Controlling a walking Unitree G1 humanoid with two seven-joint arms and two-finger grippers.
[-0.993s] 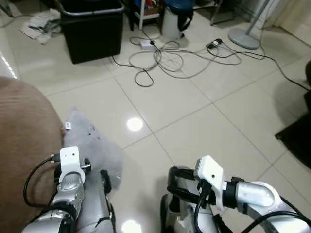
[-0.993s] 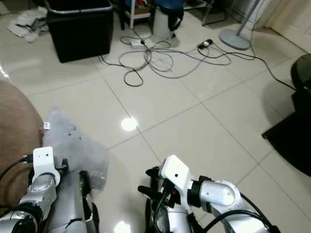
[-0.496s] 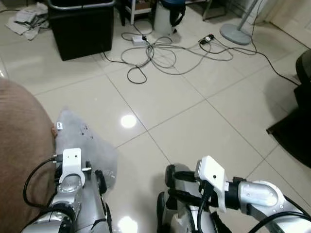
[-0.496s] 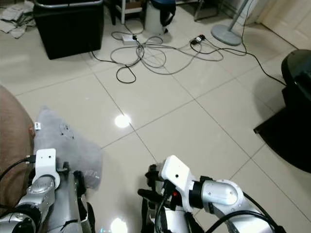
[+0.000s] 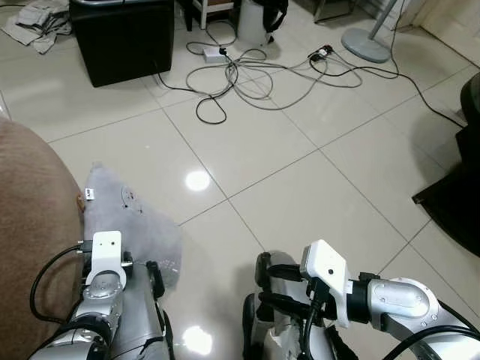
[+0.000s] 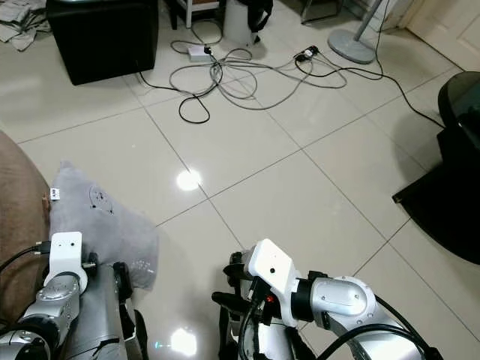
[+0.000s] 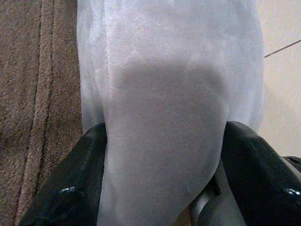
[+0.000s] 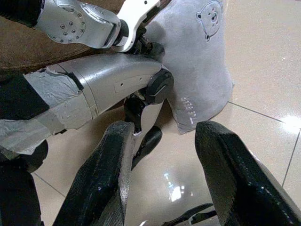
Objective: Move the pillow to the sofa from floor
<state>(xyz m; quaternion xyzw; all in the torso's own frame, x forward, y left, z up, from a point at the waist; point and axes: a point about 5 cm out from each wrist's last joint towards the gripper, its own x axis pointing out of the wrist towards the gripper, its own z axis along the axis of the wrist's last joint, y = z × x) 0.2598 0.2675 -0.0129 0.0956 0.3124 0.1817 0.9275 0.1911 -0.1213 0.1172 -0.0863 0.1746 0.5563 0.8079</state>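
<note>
A grey pillow (image 5: 127, 217) with a small bear print leans against the brown sofa (image 5: 30, 225) at my left, its lower edge down at the tiled floor. My left gripper (image 5: 141, 271) is shut on the pillow. In the left wrist view the grey fabric (image 7: 164, 117) bulges between the two black fingers (image 7: 70, 188), with sofa cloth (image 7: 33, 94) alongside. My right gripper (image 5: 259, 296) hovers low over the floor to the right of the pillow, open with nothing in it. Its wrist view looks across at the pillow (image 8: 202, 70) and my left arm (image 8: 94, 80).
A black bin (image 5: 120, 37) stands at the back left, with crumpled papers (image 5: 34, 19) beside it. Tangled cables (image 5: 255, 71) and a power strip lie across the tiles ahead. A fan base (image 5: 367, 41) sits at the back right, and dark furniture (image 5: 457, 195) at the right edge.
The camera has shifted, so the floor scene sits differently in the frame. The pillow stays in my left gripper against the sofa. The right gripper has barely moved.
</note>
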